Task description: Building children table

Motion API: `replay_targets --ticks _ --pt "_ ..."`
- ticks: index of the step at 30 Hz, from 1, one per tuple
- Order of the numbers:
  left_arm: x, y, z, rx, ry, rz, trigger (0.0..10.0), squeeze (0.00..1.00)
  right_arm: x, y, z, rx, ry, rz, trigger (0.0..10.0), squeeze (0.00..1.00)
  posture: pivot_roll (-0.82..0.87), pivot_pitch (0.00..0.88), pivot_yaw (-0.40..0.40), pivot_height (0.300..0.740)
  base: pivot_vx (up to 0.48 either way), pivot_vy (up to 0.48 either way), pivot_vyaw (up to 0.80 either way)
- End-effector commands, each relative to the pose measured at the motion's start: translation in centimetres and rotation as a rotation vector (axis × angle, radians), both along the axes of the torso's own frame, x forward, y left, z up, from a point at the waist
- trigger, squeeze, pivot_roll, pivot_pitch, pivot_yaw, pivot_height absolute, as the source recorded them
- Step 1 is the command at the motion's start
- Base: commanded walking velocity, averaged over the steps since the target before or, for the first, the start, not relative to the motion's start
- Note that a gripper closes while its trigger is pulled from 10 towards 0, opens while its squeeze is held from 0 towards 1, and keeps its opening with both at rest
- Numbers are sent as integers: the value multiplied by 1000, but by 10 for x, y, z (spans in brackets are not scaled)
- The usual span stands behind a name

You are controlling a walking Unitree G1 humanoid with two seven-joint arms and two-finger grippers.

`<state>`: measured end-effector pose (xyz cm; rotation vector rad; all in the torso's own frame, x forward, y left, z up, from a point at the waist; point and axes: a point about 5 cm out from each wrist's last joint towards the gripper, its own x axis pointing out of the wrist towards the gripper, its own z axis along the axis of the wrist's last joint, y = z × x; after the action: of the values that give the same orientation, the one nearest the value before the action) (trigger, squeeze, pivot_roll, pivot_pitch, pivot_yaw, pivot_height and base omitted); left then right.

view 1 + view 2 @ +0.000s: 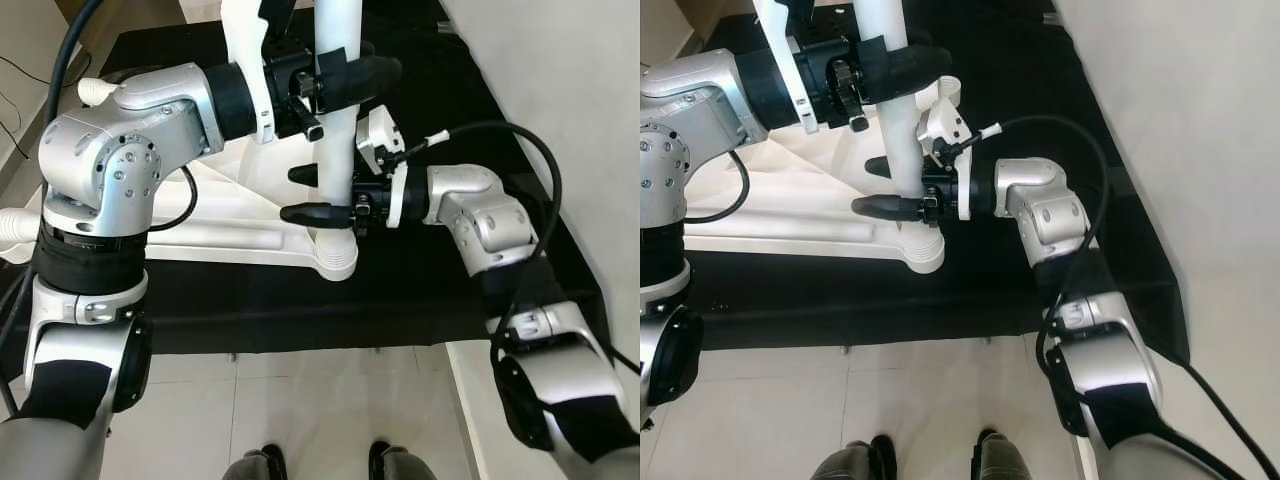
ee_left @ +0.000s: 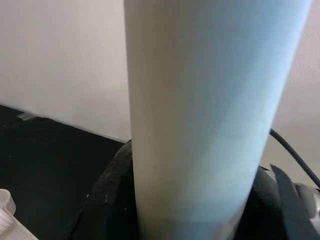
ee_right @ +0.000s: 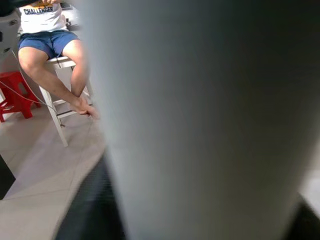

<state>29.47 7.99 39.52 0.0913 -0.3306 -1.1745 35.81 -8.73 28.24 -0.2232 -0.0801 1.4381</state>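
Claw positions: your left claw is clamped high on the upright white leg; your right claw grips it lower down. Its foot sits in the socket of the overturned tabletop on the black mat.
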Motion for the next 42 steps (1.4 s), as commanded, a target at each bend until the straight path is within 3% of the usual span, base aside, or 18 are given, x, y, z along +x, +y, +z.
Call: replay_targets --ticks 1,8,10,11,12,19,25,26,27,28,29,30,32,36,42 --pt "-4 -13 -8 34 32 -78 0 0 -10 29 -6 -52 5 149 0 0 10 244 77 740 0 0 0" --pt "-8 -11 -9 52 -5 -78 0 0 -8 28 -9 -49 10 166 0 0 -2 233 78 740 0 0 0" --pt "-7 -9 -9 47 -25 -58 1451 0 -8 27 -11 -36 11 158 0 0 -3 233 81 740 0 0 0" --pt "-7 -9 -9 47 -25 -58 1451 0 -8 27 -11 -36 11 158 0 0 -3 233 81 740 0 0 0" --pt "-5 -9 -8 28 -13 -60 10000 1000 -7 26 -10 -22 8 149 0 0 -9 234 83 740 0 0 0" --pt "-3 -8 -5 19 -6 -51 10000 1000 -6 19 -8 27 -13 71 0 0 -14 233 93 740 0 0 0" --pt "-2 -4 -2 10 -23 -3 10000 1000 -11 10 -10 75 -27 -99 0 0 -11 244 70 740 0 0 0" --pt "-3 -2 -2 11 -22 4 10000 0 -13 11 -16 70 -57 -225 0 0 -2 251 56 740 0 0 0" --pt "-3 2 -1 4 -19 20 10000 0 -5 4 -28 141 -37 -692 0 0 2 252 53 740 0 0 0" --pt "-3 2 -1 4 -19 20 10000 0 -5 4 -28 141 -37 -692 0 0 2 252 53 740 0 0 0" --pt "-4 5 -2 -3 -13 33 10000 0 -14 -5 -44 123 -68 -915 0 0 6 246 45 740 0 0 0" --pt "-4 10 -4 -6 -2 45 10000 0 -22 -5 -59 97 -45 -1025 0 0 14 257 67 740 0 0 0" --pt "-3 15 -9 -7 15 62 10000 0 -29 3 -73 64 -23 -1003 0 0 -6 242 73 740 0 0 0" --pt "-2 16 -16 -9 33 69 10000 0 -26 10 -71 89 -17 -1004 0 0 2 237 67 740 0 0 0" --pt "-1 21 -19 -20 37 100 10000 0 -22 7 -64 110 -12 -1055 0 0 -2 212 64 740 0 0 0"
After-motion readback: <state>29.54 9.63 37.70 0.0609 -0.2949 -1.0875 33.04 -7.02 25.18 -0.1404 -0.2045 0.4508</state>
